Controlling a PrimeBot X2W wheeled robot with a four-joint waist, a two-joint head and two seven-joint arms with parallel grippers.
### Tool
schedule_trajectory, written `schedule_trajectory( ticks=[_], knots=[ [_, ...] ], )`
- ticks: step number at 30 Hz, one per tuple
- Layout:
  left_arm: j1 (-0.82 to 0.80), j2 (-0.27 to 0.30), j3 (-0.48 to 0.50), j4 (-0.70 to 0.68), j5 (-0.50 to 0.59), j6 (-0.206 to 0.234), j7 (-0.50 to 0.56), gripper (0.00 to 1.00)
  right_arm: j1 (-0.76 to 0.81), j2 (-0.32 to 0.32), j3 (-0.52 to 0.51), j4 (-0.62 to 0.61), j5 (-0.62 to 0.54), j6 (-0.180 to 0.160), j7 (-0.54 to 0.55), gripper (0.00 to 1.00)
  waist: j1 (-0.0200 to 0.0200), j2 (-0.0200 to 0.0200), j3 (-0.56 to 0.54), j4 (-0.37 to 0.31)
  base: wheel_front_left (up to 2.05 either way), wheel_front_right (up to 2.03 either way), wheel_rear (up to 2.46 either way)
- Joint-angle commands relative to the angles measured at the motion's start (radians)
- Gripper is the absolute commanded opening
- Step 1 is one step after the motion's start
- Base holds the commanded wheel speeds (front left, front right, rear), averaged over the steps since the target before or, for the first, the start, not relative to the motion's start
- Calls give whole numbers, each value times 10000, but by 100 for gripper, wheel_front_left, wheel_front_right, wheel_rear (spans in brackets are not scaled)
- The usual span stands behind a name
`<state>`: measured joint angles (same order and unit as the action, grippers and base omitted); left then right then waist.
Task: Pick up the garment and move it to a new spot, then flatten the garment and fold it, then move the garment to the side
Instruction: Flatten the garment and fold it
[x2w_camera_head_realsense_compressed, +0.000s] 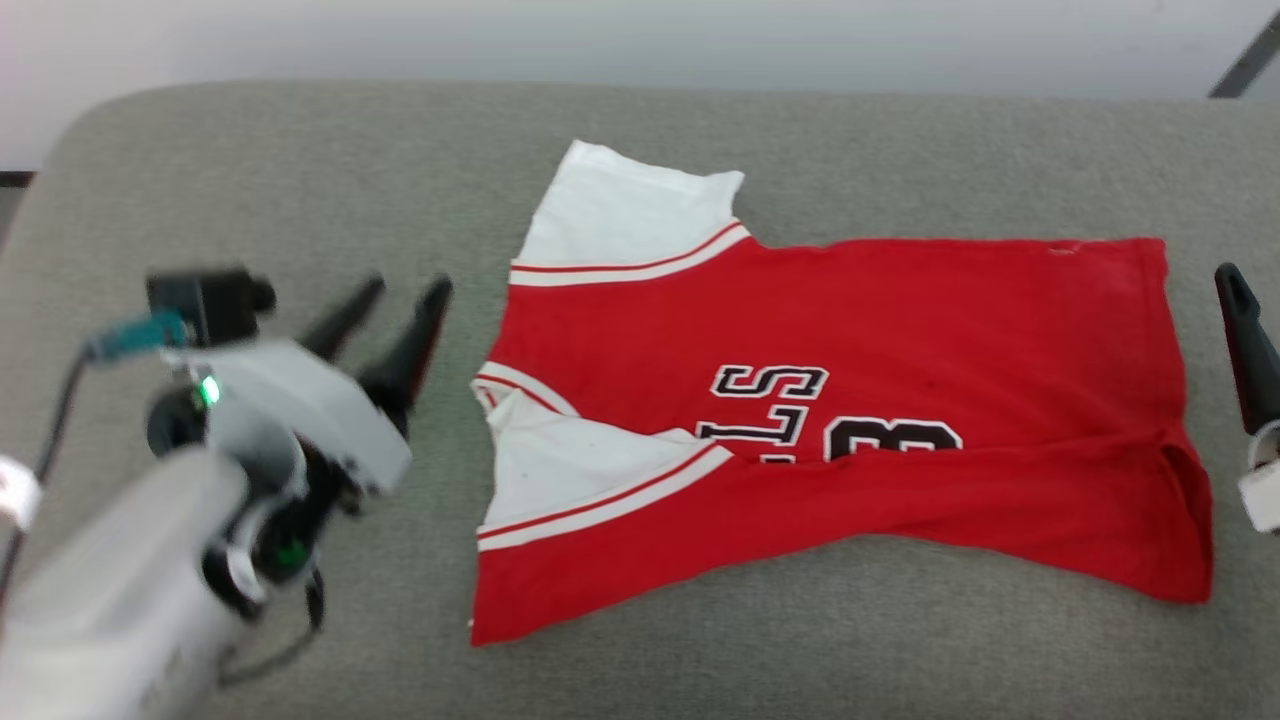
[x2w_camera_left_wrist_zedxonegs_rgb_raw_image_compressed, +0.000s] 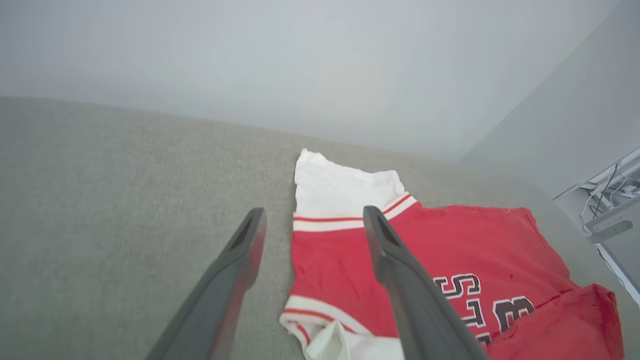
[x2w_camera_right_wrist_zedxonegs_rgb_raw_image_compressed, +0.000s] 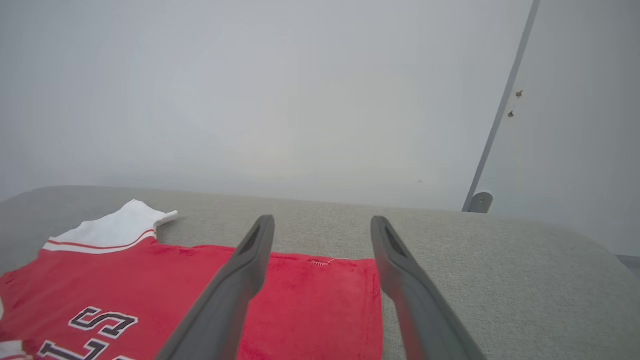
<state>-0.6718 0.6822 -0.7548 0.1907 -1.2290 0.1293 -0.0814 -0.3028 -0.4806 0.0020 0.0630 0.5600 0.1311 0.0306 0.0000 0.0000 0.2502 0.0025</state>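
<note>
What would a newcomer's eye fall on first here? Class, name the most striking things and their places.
The red jersey with white sleeves lies sideways on the grey cushion, its near edge folded over the lettering. Dark jaws stand open and empty at both ends: the left jaws by the collar, the right jaws by the hem.

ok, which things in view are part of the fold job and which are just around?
Job: garment, near edge folded over; left gripper, open; right gripper, open.
Just around: grey padded surface under it; cables off to one side; grey strip on the wall.
</note>
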Motion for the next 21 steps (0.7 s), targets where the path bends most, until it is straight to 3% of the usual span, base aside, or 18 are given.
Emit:
schedule_trajectory(
  ticks=[1, 4, 12, 21],
  knots=[
    [-388, -6, 12, 203, 218, -88, 10, 100, -156, 111, 5, 15, -99, -7, -128, 100, 0, 0, 322, -391, 0, 0, 0],
    [-1541, -50, -131, 1111, 733, -227, 366, 100, -382, 412, 186, -40, -230, -7, -304, 100, 0, 0, 650, -884, 0, 0, 0],
    [-4576, -405, -583, 4154, 1427, -1152, 2056, 100, -825, 742, 476, -272, -192, -7, -598, 100, 0, 0, 1380, -2237, 0, 0, 0],
    [-6443, -688, -1726, 6790, 1349, -2389, 6110, 100, -1018, 891, 696, -482, 158, -7, -395, 100, 0, 0, 2003, -3146, 0, 0, 0]
  ],
)
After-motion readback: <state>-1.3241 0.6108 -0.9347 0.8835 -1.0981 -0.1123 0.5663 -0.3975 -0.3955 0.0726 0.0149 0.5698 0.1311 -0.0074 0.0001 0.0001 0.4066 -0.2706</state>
